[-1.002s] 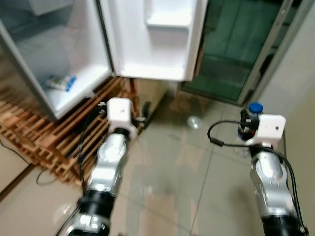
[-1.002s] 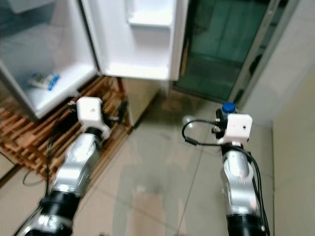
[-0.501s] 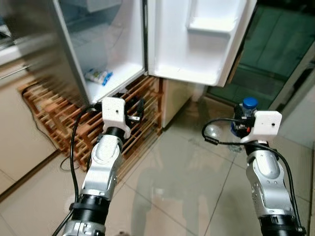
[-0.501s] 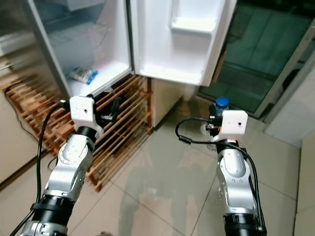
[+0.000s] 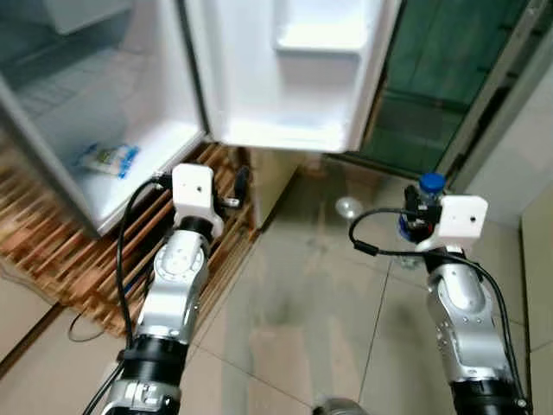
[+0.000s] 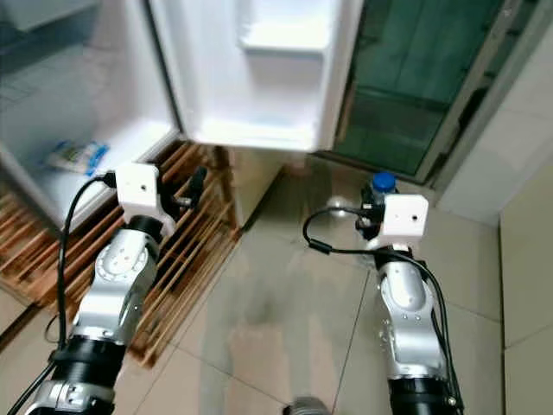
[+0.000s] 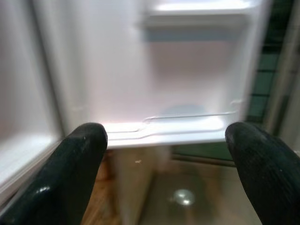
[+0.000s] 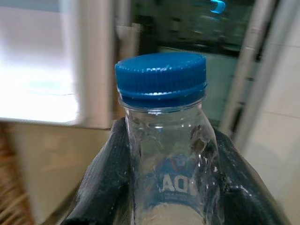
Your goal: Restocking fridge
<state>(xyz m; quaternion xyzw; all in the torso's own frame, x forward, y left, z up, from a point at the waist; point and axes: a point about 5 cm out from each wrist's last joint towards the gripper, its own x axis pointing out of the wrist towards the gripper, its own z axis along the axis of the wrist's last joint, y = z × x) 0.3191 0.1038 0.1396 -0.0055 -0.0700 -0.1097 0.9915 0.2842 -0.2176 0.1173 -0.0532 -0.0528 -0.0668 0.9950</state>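
The fridge [image 5: 112,104] stands open ahead on my left, its white door [image 5: 294,78] swung wide with a door shelf [image 5: 318,36] in it. A blue-and-white packet [image 5: 107,159] lies on the fridge's bottom shelf. My right gripper [image 8: 164,187] is shut on a clear bottle with a blue cap [image 8: 161,77], held upright over the tiled floor; the cap [image 5: 429,182] peeks above the wrist housing. My left gripper [image 7: 164,183] is open and holds nothing, its fingers [image 7: 75,159] pointing at the lower edge of the door.
A slatted wooden rack [image 5: 78,268] lies under and in front of the fridge on the left. Dark green glass doors [image 5: 432,95] stand behind the fridge door. A pale wall [image 5: 527,147] rises on the right. Glossy tile floor [image 5: 294,320] stretches between my arms.
The camera has swung, so the whole scene shifted and the fridge sits further left. Both arms have moved a little, the bottle still held.
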